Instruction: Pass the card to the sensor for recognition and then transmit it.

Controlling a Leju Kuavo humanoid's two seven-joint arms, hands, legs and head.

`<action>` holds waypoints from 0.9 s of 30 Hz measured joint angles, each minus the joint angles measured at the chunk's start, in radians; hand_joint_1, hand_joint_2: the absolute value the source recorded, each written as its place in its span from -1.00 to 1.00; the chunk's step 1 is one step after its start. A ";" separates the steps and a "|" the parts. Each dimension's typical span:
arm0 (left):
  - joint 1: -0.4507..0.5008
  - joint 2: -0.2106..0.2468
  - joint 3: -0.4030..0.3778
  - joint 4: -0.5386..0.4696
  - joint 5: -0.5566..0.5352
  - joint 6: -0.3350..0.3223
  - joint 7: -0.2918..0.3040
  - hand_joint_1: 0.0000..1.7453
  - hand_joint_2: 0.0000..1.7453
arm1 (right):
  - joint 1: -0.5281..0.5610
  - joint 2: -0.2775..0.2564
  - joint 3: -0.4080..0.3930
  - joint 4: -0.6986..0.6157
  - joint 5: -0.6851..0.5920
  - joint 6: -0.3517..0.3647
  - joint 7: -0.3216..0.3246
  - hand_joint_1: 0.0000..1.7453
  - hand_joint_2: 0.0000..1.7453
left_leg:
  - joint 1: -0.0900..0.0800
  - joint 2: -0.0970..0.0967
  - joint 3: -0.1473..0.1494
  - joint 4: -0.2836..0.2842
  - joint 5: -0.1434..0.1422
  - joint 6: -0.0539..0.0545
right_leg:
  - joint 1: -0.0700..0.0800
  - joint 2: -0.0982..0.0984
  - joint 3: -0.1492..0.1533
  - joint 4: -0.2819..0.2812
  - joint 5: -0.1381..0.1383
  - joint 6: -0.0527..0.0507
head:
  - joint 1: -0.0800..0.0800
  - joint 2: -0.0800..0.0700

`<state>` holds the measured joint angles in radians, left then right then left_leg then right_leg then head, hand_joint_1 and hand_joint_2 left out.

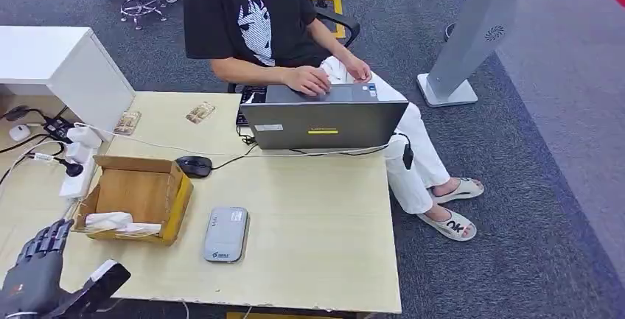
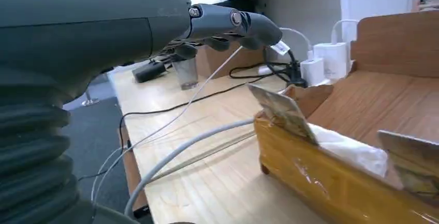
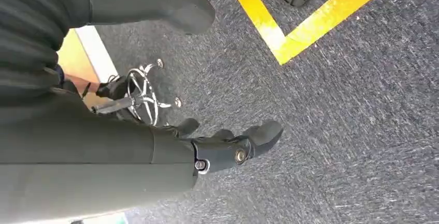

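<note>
An office with grey carpet holds a pale wooden desk, and behind it a person sits typing on a grey laptop. Past the desk's far corner stands a tall white kiosk. At the desk's left side lies an open cardboard box with white tissue at its front; in the left wrist view two cards stand leaning against that front wall, the nearer card tilted with its top edge free above the rim, the other partly cut off by the picture's edge. Just beside the box lies the flat grey sensor, and behind it a black mouse and white chargers. The left hand hovers at the desk's near left corner, short of the box, fingers spread and holding nothing. The right hand hangs over the carpet, fingers loosely extended, also holding nothing. A card looks thin, stiff, light and smooth, so it would likely slip from a flat grip; a pinch on the free top edge, thumb on one face and a finger on the other, seems the surest hold. The tissue behind it is soft and may give way if pushed against.
</note>
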<state>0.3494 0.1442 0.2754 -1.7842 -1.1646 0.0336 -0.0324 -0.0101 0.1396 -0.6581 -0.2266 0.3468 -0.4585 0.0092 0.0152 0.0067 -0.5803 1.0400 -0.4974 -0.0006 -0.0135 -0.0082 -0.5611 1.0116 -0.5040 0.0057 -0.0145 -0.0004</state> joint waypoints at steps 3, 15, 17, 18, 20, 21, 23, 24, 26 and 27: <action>-0.002 0.007 -0.016 0.001 0.000 0.001 0.000 -1.00 1.00 | 0.000 0.000 -0.007 0.000 0.002 0.000 0.000 -1.00 1.00 | 0.000 0.000 0.000 0.000 0.000 0.000 | 0.000 0.000 0.000 0.000 0.000 0.000 | 0.000 0.000; -0.007 0.036 -0.084 0.001 0.003 0.038 0.006 -1.00 1.00 | 0.000 0.000 -0.019 -0.003 0.015 0.001 -0.003 -1.00 1.00 | 0.000 0.000 0.000 0.000 0.000 0.000 | 0.000 0.000 0.000 0.000 0.000 0.000 | 0.000 0.000; -0.007 0.042 -0.104 0.000 0.003 0.042 0.010 -1.00 1.00 | 0.000 0.000 -0.023 -0.003 0.018 0.001 -0.003 -1.00 1.00 | 0.000 0.000 0.000 0.000 0.000 0.000 | 0.000 0.000 0.000 0.000 0.000 0.000 | 0.000 0.000; -0.008 0.043 -0.111 0.000 0.003 0.044 0.011 -1.00 1.00 | 0.000 0.000 -0.025 -0.004 0.020 0.001 -0.004 -1.00 1.00 | 0.000 0.000 0.000 0.000 0.000 0.000 | 0.000 0.000 0.000 0.000 0.000 0.000 | 0.000 0.000; -0.007 0.048 -0.124 0.000 0.002 0.048 0.015 -1.00 1.00 | 0.000 0.000 -0.028 -0.004 0.022 0.001 -0.004 -1.00 1.00 | 0.000 0.000 0.000 0.000 0.000 0.000 | 0.000 0.000 0.000 0.000 0.000 0.000 | 0.000 0.000; -0.008 0.050 -0.128 0.000 0.000 0.050 0.018 -1.00 1.00 | 0.000 0.000 -0.030 -0.004 0.024 0.001 -0.004 -1.00 1.00 | 0.000 0.000 0.000 0.000 0.000 0.000 | 0.000 0.000 0.000 0.000 0.000 0.000 | 0.000 0.000; -0.009 0.058 -0.136 0.000 0.002 0.052 0.023 -1.00 1.00 | 0.000 0.000 -0.032 -0.004 0.029 0.001 -0.004 -1.00 1.00 | 0.000 0.000 0.000 0.000 0.000 0.000 | 0.000 0.000 0.000 0.000 0.000 0.000 | 0.000 0.000; -0.010 0.061 -0.141 0.000 0.005 0.053 0.032 -1.00 1.00 | -0.001 0.000 -0.033 -0.004 0.032 0.001 -0.004 -1.00 1.00 | 0.000 0.000 0.000 0.000 0.000 0.000 | 0.000 0.000 0.000 0.000 0.000 0.000 | 0.000 0.000; -0.017 0.067 -0.146 0.001 0.013 0.056 0.034 -1.00 1.00 | -0.001 0.000 -0.035 -0.004 0.040 0.002 -0.004 -1.00 1.00 | 0.000 0.000 0.000 0.000 0.000 0.000 | 0.000 0.000 0.000 0.000 0.000 0.000 | 0.000 0.000; -0.022 0.070 -0.147 0.001 0.016 0.056 0.034 -1.00 1.00 | -0.001 0.000 -0.035 -0.004 0.043 0.003 -0.004 -1.00 1.00 | 0.000 0.000 0.000 0.000 0.000 0.000 | 0.000 0.000 0.000 0.000 0.000 0.000 | 0.000 0.000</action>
<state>0.3274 0.2144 0.1286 -1.7827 -1.1483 0.0900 0.0019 -0.0108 0.1396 -0.6935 -0.2308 0.3895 -0.4551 0.0053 0.0153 0.0065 -0.5804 1.0400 -0.4972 -0.0008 -0.0134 -0.0082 -0.5614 1.0116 -0.5040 0.0057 -0.0149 -0.0004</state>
